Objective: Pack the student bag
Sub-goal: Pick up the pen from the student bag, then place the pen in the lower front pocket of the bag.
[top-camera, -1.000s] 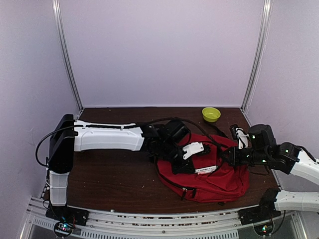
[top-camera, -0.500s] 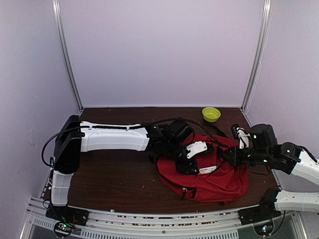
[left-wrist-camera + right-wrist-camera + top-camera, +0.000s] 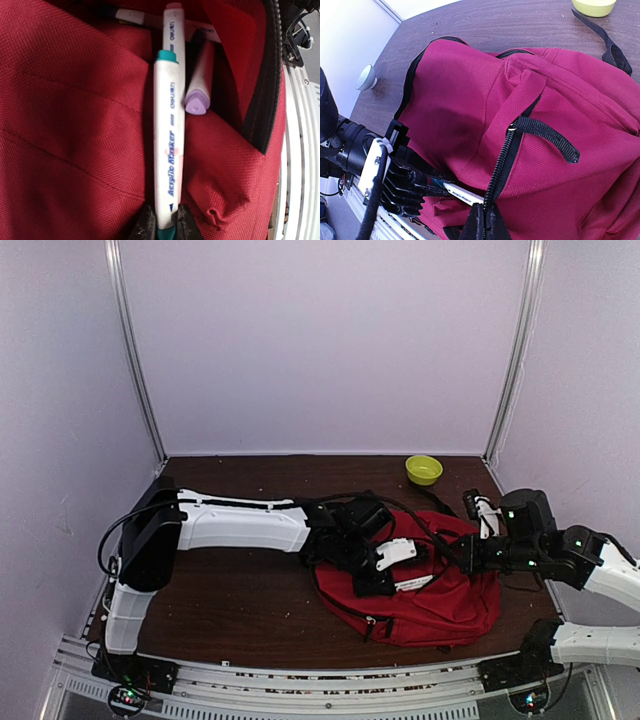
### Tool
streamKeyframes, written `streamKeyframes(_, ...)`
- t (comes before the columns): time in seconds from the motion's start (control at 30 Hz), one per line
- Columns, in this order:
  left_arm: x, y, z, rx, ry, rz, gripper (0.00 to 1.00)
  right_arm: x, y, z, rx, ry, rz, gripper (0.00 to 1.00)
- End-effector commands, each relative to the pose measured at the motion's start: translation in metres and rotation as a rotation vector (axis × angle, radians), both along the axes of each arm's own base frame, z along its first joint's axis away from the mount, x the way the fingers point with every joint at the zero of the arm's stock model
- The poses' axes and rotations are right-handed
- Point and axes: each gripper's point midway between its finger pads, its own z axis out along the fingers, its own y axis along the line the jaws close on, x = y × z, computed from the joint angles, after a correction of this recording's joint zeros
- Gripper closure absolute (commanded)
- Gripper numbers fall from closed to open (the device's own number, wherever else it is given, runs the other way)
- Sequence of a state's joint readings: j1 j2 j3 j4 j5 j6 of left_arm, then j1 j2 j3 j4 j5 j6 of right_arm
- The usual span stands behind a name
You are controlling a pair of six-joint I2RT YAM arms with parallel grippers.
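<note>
Red fabric backpack (image 3: 440, 605) w/ black zips lies on the right half of the dark brown wooden counter (image 3: 230, 590), apart from a small yellow-green bowl (image 3: 423, 469) by the far edge. Left end effector (image 3: 166, 226) is clamped on a white acrylic marker (image 3: 167, 150) w/ teal ends, poking into the bag's opening just beside a pink marker w/ lilac cap (image 3: 199, 85). Right end effector (image 3: 482, 225) looks pinched on the bag's zip edge, tho the view's tight.

Pocket mouth of student bag (image 3: 75, 125) narrow; purple-capped marker (image 3: 199, 75) inside crowds slot beside teal-capped marker (image 3: 167, 150).
</note>
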State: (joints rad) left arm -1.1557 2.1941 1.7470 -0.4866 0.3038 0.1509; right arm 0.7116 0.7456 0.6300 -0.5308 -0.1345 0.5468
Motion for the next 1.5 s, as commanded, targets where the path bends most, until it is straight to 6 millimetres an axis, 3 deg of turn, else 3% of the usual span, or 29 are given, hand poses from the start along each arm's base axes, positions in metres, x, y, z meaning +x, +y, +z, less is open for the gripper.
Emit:
streamKeyframes(0.0,0.001,-0.006,0.026,-0.047,-0.023,0.005,0.91,0.000,0.006,0.018,0.035,-0.029,0.018,1.00)
streamKeyframes(0.2,-0.004,-0.003,0.049,-0.069,0.009,0.024,0.96,0.000,0.006,0.020,0.041,-0.031,0.018,1.00)
streamKeyframes(0.4,0.006,0.003,0.070,-0.025,0.022,0.135,0.96,0.000,0.006,0.019,0.039,-0.029,0.019,1.00)
streamKeyframes(0.6,0.007,-0.014,0.081,-0.023,0.144,0.264,0.98,0.002,0.010,0.021,0.054,-0.032,0.022,1.00)
streamKeyframes(0.87,0.000,-0.050,0.067,-0.014,0.363,0.428,1.00,0.006,0.013,0.033,0.056,-0.044,0.026,1.00)
streamKeyframes(1.03,0.004,-0.027,0.056,0.037,0.357,0.529,1.00,0.012,-0.001,0.037,0.010,-0.055,-0.047,1.00)
streamKeyframes(1.23,-0.004,-0.007,0.047,0.094,0.367,0.549,1.00,0.014,0.004,0.041,0.038,-0.054,-0.044,1.00)
streamKeyframes(1.47,-0.010,-0.009,0.053,0.065,0.384,0.546,1.00,0.014,0.004,0.044,0.037,-0.056,-0.040,1.00)
